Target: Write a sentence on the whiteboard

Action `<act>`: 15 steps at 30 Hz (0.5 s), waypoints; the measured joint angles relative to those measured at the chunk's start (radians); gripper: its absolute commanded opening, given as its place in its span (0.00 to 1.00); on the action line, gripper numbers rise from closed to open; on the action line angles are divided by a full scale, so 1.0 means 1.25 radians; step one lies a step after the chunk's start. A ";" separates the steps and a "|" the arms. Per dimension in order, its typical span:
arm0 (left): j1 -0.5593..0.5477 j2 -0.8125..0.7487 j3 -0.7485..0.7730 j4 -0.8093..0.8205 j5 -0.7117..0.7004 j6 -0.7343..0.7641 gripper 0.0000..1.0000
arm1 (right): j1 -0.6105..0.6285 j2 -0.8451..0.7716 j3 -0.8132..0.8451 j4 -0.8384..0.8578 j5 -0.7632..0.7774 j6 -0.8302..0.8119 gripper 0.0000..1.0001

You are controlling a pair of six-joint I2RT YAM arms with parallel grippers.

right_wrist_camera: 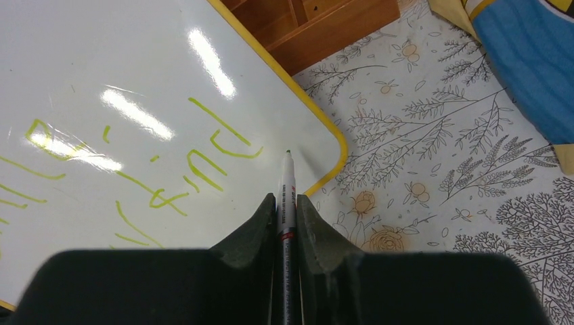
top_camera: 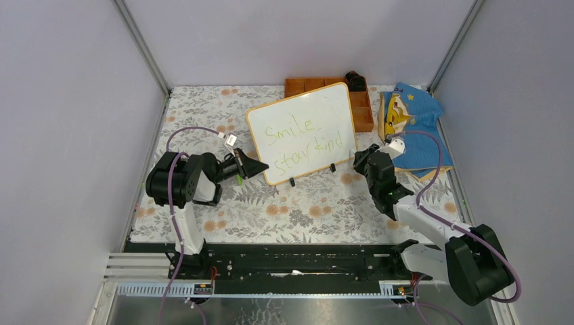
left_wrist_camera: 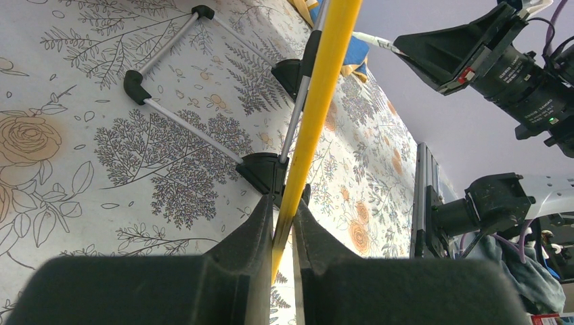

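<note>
Floral tablecloth [top_camera: 304,210] under tilted whiteboard [top_camera: 302,132], long axis roughly left-right

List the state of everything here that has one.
whiteboard, standing tilted back on its feet, written on, left edge clamped.
sentence, "Smile stay kind" written in two lines.
left gripper, shut on the whiteboard's frame.
right gripper, shut on the marker.
marker, uncapped, tip by the last word; contact with the board unclear.
</note>
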 measured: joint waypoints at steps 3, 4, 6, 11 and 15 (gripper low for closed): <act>0.000 0.000 0.001 -0.001 0.001 0.000 0.00 | -0.002 0.016 0.000 0.005 -0.012 0.002 0.00; 0.000 0.000 0.001 -0.002 0.001 0.000 0.00 | -0.002 0.021 0.002 0.007 -0.016 0.003 0.00; 0.000 0.000 0.001 -0.002 0.001 0.000 0.00 | -0.002 0.031 0.005 0.013 -0.018 0.003 0.00; 0.000 0.000 0.002 -0.003 0.002 0.000 0.00 | -0.003 0.052 0.010 0.031 -0.019 0.003 0.00; 0.000 0.000 0.002 -0.003 0.003 0.000 0.00 | -0.005 0.065 0.020 0.039 -0.020 0.003 0.00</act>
